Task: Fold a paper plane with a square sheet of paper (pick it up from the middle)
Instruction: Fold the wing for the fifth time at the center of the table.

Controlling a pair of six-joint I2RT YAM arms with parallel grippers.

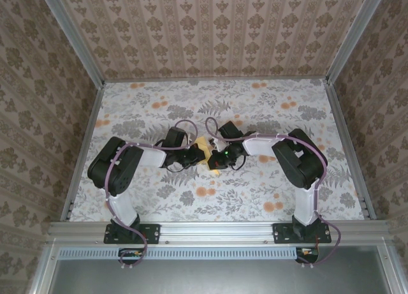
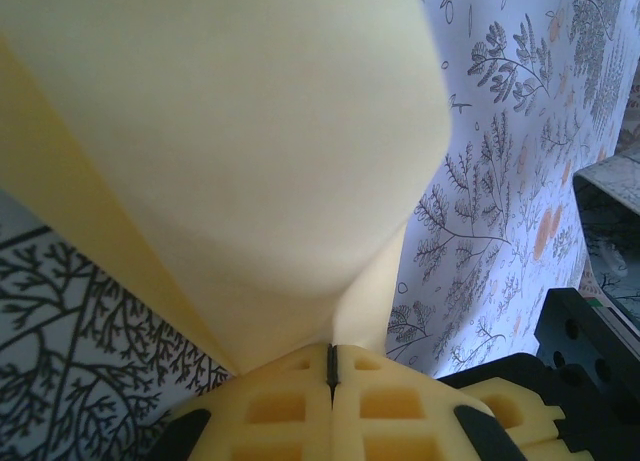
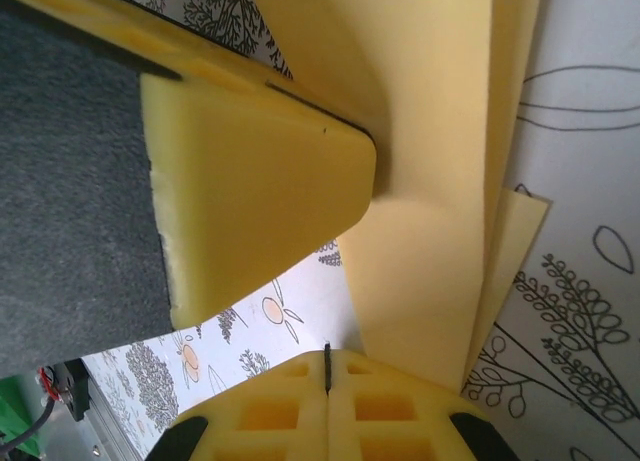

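Both arms fold inward from their bases at the near edge of the table (image 1: 255,109). The left arm (image 1: 118,163) has its elbow out toward the left edge and the right arm (image 1: 299,157) has its elbow out toward the right edge, so the forearms point at each other. The left gripper (image 1: 199,155) and the right gripper (image 1: 220,159) meet almost nose to nose, about midway between the side edges and roughly halfway back. The yellow paper (image 1: 203,145) sits between them there, mostly covered from above, with small bits showing on the far and near sides of the grippers. In the left wrist view the left gripper (image 2: 331,366) is closed, its fingers meeting at a thin seam. The paper (image 2: 230,131) rises out of that seam, pinched, as a large blurred curve whose edges are cut off by the frame. In the right wrist view the right gripper (image 3: 327,366) also has its fingers pressed together. The paper (image 3: 440,161), folded into several layers, runs past their right side, and whether any of it is nipped cannot be told. One finger (image 3: 260,171) of the left gripper presses against the paper from the left.
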